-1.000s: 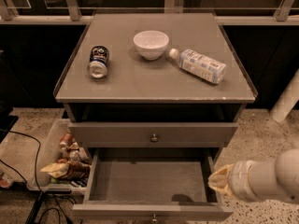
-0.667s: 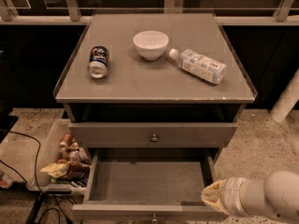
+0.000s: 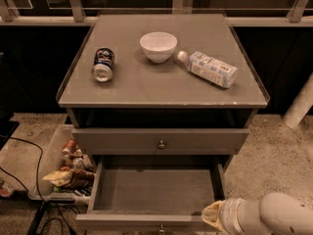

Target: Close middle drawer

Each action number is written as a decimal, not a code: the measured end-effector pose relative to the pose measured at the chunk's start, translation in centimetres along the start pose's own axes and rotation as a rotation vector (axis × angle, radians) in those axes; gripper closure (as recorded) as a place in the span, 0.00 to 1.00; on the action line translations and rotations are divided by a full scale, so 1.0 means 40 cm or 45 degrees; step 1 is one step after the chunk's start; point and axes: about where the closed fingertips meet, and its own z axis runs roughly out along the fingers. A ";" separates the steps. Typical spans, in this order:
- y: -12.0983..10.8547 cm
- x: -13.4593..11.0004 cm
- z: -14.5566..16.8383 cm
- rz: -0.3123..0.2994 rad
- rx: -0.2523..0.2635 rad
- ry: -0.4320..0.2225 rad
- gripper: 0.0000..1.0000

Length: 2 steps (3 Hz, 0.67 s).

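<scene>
Claw (image 3: 212, 218), shut, sits at front-right corner of open middle drawer (image 3: 151, 190).

The gripper (image 3: 211, 216) sits low at the front right corner of the middle drawer (image 3: 156, 190); whether it touches is unclear. Left of the gripper the drawer front runs unblocked, with only the knob (image 3: 160, 227) standing out. Beyond the gripper the drawer's inside lies open from above, roofed at the back by the top drawer (image 3: 122, 141). Far left, a bin (image 3: 51, 155) of clutter crowds the drawer's left wall, with cables (image 3: 29, 151) on the floor. To the right is open floor (image 3: 274, 155) up to a white post (image 3: 299, 106). The can (image 3: 103, 65), bowl (image 3: 158, 46) and bottle (image 3: 210, 68) lie well above.
</scene>
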 end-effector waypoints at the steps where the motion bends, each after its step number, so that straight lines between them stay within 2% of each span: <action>1: 0.037 0.044 0.057 0.032 -0.033 0.025 1.00; 2: 0.057 0.092 0.115 0.052 -0.051 0.018 1.00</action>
